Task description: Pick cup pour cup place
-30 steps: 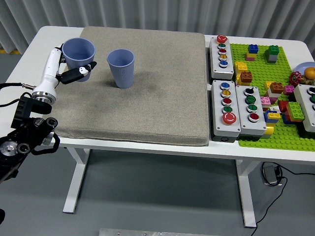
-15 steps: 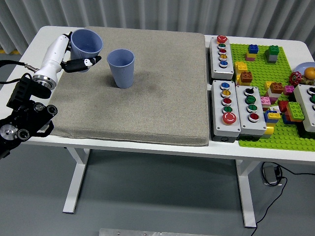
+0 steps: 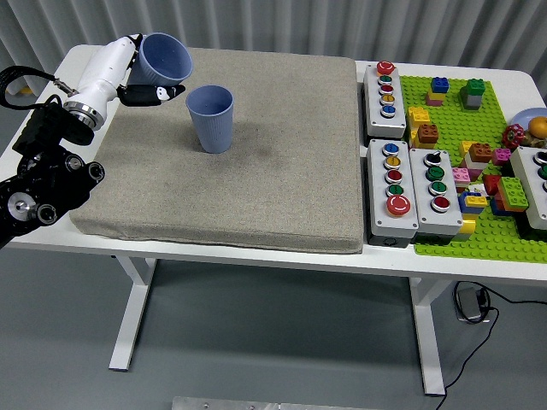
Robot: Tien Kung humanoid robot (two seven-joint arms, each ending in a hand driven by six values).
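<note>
Left hand (image 3: 141,81) grips tilted blue plastic cup (image 3: 165,58), mouth angled toward 2nd upright blue plastic cup (image 3: 210,118) on grey mat (image 3: 256,171), likely for pouring

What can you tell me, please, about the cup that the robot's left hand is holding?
The held cup is a plain blue-grey tumbler that looks like plastic, with no handle. The left hand grips it from the side, and it is tilted, its open mouth facing the camera and slightly right. It is lifted above the far left part of the grey mat, just left of the standing cup, apart from it. The held cup looks empty.
</note>
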